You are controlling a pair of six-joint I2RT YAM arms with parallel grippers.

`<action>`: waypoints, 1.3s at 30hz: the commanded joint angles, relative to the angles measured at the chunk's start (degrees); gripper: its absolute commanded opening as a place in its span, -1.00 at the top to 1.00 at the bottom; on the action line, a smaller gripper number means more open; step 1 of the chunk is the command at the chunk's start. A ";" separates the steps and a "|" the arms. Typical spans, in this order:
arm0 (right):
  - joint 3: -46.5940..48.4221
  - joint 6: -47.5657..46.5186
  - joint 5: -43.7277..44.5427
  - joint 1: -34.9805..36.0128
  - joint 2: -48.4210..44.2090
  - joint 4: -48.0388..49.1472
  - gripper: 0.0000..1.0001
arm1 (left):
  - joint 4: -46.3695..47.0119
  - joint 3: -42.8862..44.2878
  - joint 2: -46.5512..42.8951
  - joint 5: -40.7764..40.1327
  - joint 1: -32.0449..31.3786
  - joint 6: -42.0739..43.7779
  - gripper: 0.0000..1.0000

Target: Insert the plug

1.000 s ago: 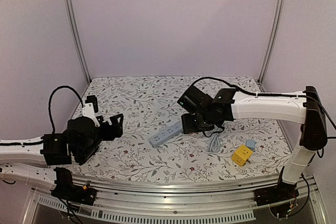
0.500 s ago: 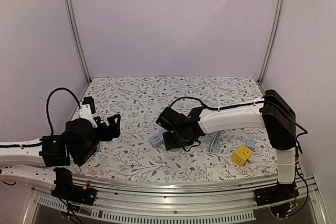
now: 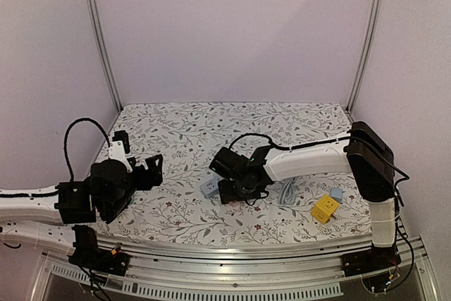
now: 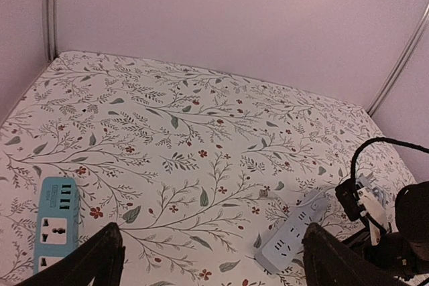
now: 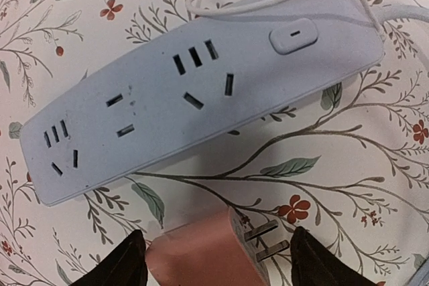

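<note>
Plug point(image 5: 208, 256) sits right between the fingers of your right gripper point(image 5: 218, 246) in the right wrist view. The jaws stand on either side of it, but I honestly can't tell if they're pinching it or just bracketing it. The prongs point(image 5: 265, 239) point sideways toward the right-hand finger, not at the strip point(image 5: 201, 98). The strip lies just past the fingertips, sockets facing up, with its long axis running crosswise and a bit tilted. My guess is you'll need to turn the prongs before going in.

From the top view, the right gripper point(image 3: 236, 187) is hovering just beside the strip point(image 3: 209, 187). The plug is hidden under it. The left gripper point(image 3: 153, 167) is well apart from both, so the right arm is nearer.

In the left wrist view, the left gripper point(image 4: 213, 232) is spread wide and holding nothing. The strip point(image 4: 291, 236) is ahead of it, toward its right finger.
</note>
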 commanded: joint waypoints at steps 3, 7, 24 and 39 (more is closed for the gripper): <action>0.53 -3.14 -0.26 -0.11 -0.21 0.48 -0.71 | 0.55 -0.92 0.61 -0.15 0.75 0.52 -0.85; 0.40 -5.72 -0.53 -0.24 -2.12 1.50 -0.83 | 1.74 -0.80 1.47 1.72 0.75 2.00 -0.84; -20.38 -16.15 8.68 -1.16 -25.05 19.77 -0.98 | 16.77 -1.27 13.19 25.25 0.54 14.61 -0.81; -35.04 -15.43 17.60 -1.41 -41.54 27.24 -0.98 | 19.21 11.00 39.99 38.78 -1.71 28.07 -0.70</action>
